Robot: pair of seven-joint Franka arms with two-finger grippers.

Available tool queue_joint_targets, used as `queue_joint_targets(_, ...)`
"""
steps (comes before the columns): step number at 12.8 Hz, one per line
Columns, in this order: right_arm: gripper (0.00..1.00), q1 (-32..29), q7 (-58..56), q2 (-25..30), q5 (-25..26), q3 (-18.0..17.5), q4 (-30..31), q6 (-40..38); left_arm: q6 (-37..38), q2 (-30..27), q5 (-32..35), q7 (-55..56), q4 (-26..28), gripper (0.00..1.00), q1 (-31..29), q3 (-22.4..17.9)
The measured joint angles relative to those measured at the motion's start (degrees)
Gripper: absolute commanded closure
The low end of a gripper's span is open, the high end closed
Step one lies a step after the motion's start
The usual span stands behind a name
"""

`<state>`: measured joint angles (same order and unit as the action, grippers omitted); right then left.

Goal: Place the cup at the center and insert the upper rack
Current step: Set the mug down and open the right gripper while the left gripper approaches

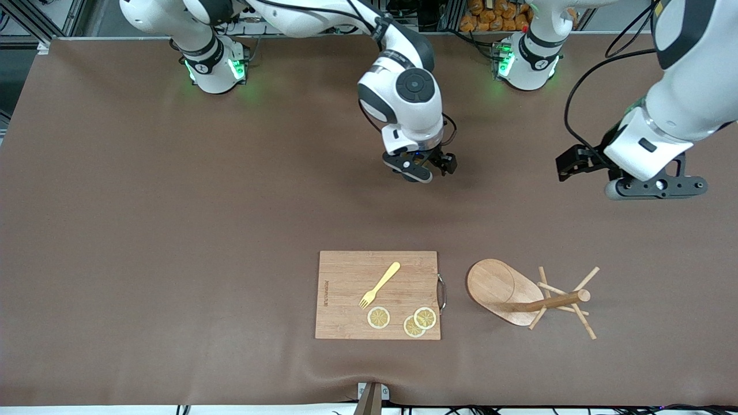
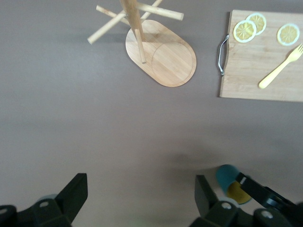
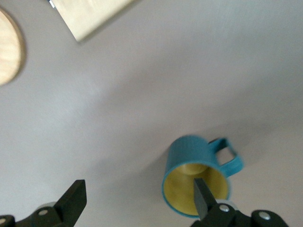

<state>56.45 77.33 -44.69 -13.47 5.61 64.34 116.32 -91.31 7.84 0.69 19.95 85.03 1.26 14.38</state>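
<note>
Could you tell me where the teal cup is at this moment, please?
The cup sits upright on the table near its middle, directly under the right pincer, whose fingers are open. In the front view it is hidden, farther from the camera than the cutting board.

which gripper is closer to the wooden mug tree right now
Left. The left gripper hangs open over bare table, toward the robots' side from the mug tree. The right gripper, open over the teal cup near the table's middle, is farther off.

Front camera is looking down steeply from high across the tabletop [image 1: 144, 230], facing both bases; each wrist camera is looking down past its own jaws, the right one nearer; all three are sharing the cutting board [image 1: 377, 295].
</note>
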Motion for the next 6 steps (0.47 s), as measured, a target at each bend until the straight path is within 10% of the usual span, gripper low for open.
queue_joint_targets(6, 0.00, -14.57, -22.48, 19.52, 0.02, 0.38, 7.56, -14.13, -0.99, 0.01, 0.01, 21.51, -0.05, 0.00, 1.55, 6.17)
